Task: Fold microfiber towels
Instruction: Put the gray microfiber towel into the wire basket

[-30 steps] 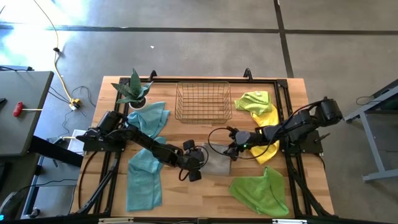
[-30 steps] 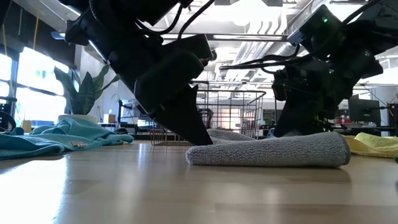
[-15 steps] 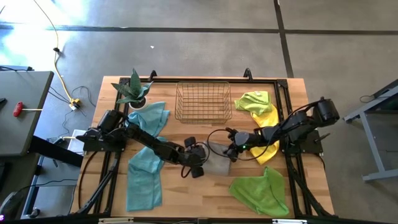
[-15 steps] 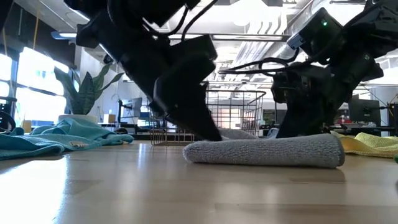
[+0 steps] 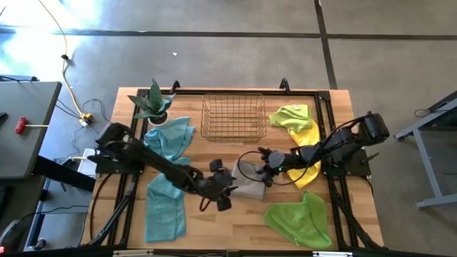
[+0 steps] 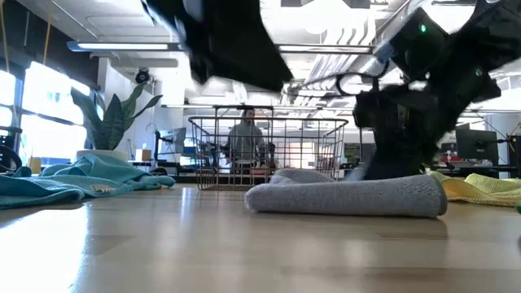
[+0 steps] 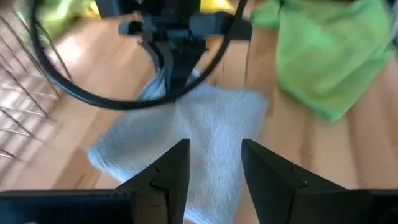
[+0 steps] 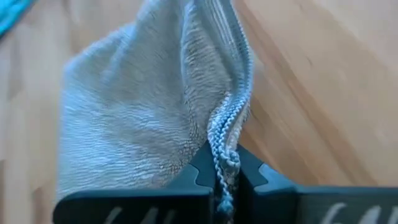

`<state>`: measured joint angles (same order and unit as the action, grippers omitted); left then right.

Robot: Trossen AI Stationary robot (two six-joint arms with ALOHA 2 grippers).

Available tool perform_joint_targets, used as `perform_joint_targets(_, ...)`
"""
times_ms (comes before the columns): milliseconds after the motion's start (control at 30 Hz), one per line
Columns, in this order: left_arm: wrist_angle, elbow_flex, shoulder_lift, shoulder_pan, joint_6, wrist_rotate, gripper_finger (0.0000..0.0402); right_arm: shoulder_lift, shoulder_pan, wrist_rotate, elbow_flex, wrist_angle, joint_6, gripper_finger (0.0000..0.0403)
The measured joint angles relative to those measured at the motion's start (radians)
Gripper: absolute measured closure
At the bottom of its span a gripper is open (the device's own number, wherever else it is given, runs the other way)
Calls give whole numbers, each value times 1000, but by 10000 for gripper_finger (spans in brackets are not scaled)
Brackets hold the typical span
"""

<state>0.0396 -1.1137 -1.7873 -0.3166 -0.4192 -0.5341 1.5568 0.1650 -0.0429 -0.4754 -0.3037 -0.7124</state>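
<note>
- Right wrist view: right gripper [image 8: 222, 165] is closed tight on the stitched edge of the grey towel [image 8: 134, 118]; the hem is pinched between both fingers [image 8: 200, 169], and the cloth spreads away ahead of them.
- High view: the grey towel [image 5: 248, 180] lies mid-table, already doubled over, just beyond the right gripper [image 5: 267, 171] toward the table centre. The gripper is at the towel's edge on the robot's right.
- Left gripper [image 5: 220, 194] is just off the opposite side of the same towel, at its near corner. In the left wrist view its fingers [image 7: 173, 169] stand partly apart with nothing between them, and the grey towel [image 7: 193, 140] lies directly ahead and below.
- Low view: the grey towel [image 6: 346, 195] rests flat as a thick roll on the table [image 6: 163, 244], its long axis running across the picture. The right gripper [image 6: 399, 150] meets it at one end; the left arm is raised clear.
- Judgement: both grippers are near, but only the right has a hold. The next move would lift the folded towel by the pinched edge with the right gripper, toward the basket.
- Other towels: teal [image 5: 168, 139], lime [image 5: 300, 218] and yellow [image 5: 307, 143] lie well apart, not folded.
</note>
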Motion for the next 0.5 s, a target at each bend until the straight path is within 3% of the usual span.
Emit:
perform_joint_targets(300, 137, -3, 171, -80, -10, -223, 268, -151, -36, -49, -240, 175, 396, 402)
perform_joint_targets(500, 249, 4, 258, -100, 44, -381, 268, -126, -151, -127, -504, 386, 671, 402)
